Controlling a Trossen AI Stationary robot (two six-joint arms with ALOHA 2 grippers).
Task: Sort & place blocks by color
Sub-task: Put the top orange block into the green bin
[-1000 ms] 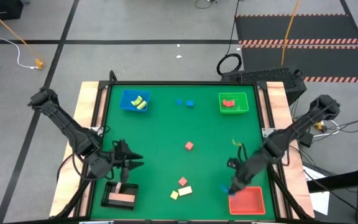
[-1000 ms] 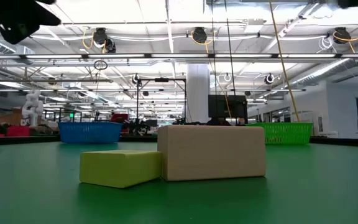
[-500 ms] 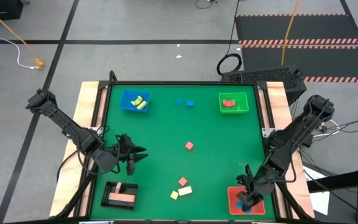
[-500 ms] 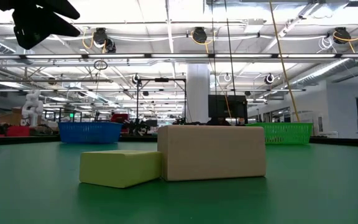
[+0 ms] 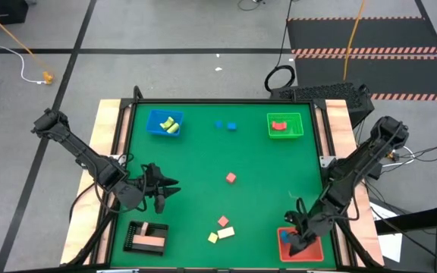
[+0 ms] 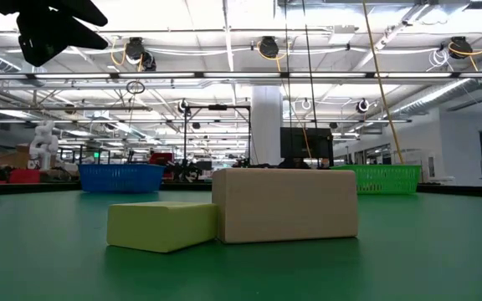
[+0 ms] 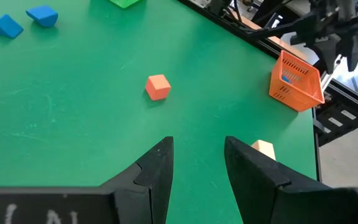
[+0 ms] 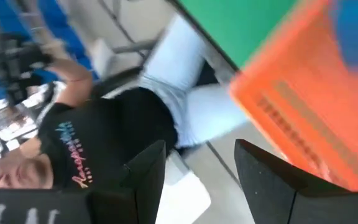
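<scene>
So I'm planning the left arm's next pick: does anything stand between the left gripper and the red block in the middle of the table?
Nothing visible does. The left gripper faces the red block across bare green table.

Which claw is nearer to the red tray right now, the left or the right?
The right. The right claw hangs directly over the red tray at the table's near right corner. The left claw hovers far across the table on the left side, above the black tray.
</scene>
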